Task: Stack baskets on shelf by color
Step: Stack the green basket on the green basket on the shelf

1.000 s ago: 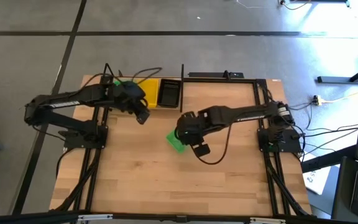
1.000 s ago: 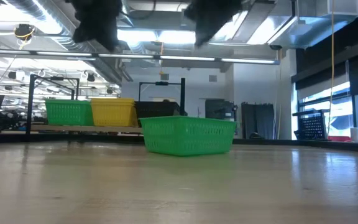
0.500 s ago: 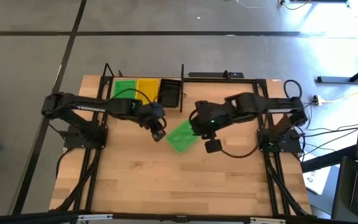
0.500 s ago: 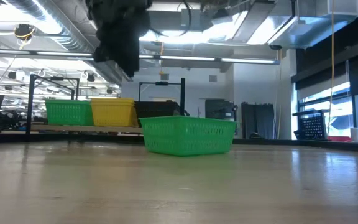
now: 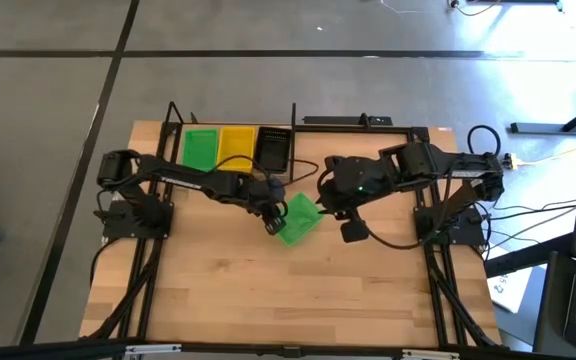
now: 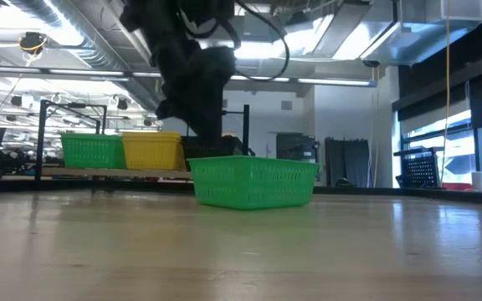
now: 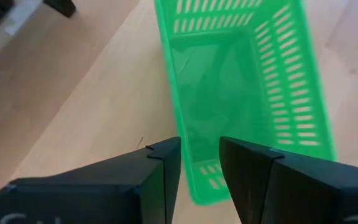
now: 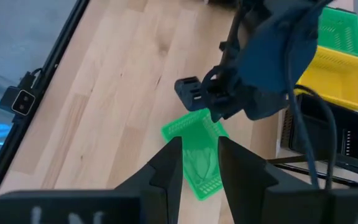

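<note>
Loose green basket (image 5: 297, 220): we are seeing it sitting upright on the wooden surface (image 5: 268, 290) near the middle, turned at an angle to the edges, its open top facing up and nothing inside it

Left end effector (image 5: 273, 222): we are finding it reaching in from the left and hovering just at the near short end of the loose green basket; in the left wrist view its two dark fingers (image 7: 157, 180) are pointing down over that end wall, with only a narrow gap between them and nothing gripped

Right end effector (image 5: 353, 230): we are seeing it hanging above the surface just right of the loose green basket; in the right wrist view its fingers (image 8: 166, 168) are standing a narrow gap apart, holding nothing, with the basket and the left arm showing beyond them

Shelf (image 5: 233, 128): it is standing along the far left edge of the surface, a light board inside thin black rods

Baskets on the shelf: we are counting a green stack (image 5: 200, 148) at the left, a yellow stack (image 5: 235, 146) just beside it in the middle and a black stack (image 5: 272, 149) at the right, each touching its neighbour; we cannot tell how many baskets are nested in each stack

Low view: we are looking across at the loose green basket (image 6: 253, 182) in front, with the left arm coming down right behind it and the shelf's row farther back on the left
</note>
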Available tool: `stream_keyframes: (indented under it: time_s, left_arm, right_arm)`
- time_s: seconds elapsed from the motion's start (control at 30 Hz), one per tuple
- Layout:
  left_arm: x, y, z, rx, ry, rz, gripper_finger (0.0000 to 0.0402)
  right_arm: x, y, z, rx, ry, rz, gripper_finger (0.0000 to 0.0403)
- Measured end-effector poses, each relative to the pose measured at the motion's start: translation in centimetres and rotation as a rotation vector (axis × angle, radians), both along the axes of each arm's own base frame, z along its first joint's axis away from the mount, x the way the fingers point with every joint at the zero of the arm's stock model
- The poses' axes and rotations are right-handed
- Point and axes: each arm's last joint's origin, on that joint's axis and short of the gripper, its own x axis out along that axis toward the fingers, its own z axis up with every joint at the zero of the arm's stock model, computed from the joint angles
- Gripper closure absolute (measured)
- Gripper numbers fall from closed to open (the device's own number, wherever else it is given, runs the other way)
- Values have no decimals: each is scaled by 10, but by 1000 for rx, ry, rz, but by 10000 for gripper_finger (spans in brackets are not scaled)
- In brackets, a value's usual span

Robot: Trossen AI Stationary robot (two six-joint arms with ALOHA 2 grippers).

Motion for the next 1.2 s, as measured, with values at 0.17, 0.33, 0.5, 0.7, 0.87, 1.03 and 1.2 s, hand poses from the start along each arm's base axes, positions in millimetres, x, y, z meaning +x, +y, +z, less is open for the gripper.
stream_keyframes:
  time_s: [0.17, 0.33, 0.5, 0.7, 0.87, 1.03, 1.2]
  left_arm:
    - [7, 2, -17, 44, 43, 29, 301]
    - [10, 3, -24, 82, 53, 53, 301]
    - [13, 3, -34, 82, 82, 51, 301]
    - [17, 3, -54, 72, 135, 43, 306]
    - [18, 1, -57, 40, 144, 11, 367]
    - [10, 1, -39, -34, 127, -40, 398]
    - [-20, 0, 4, -43, 136, -17, 401]
  right_arm:
    - [-1, 0, 0, 0, 7, -1, 302]
    - [-2, 0, -1, -3, 16, 1, 302]
    - [-2, 0, -1, -5, 24, 1, 302]
    - [-3, 0, -1, -5, 27, 1, 302]
    - [-3, 0, -1, -5, 27, 1, 302]
    - [-3, 0, -1, -8, 27, 4, 302]
    - [-3, 0, -1, -12, 27, 8, 302]
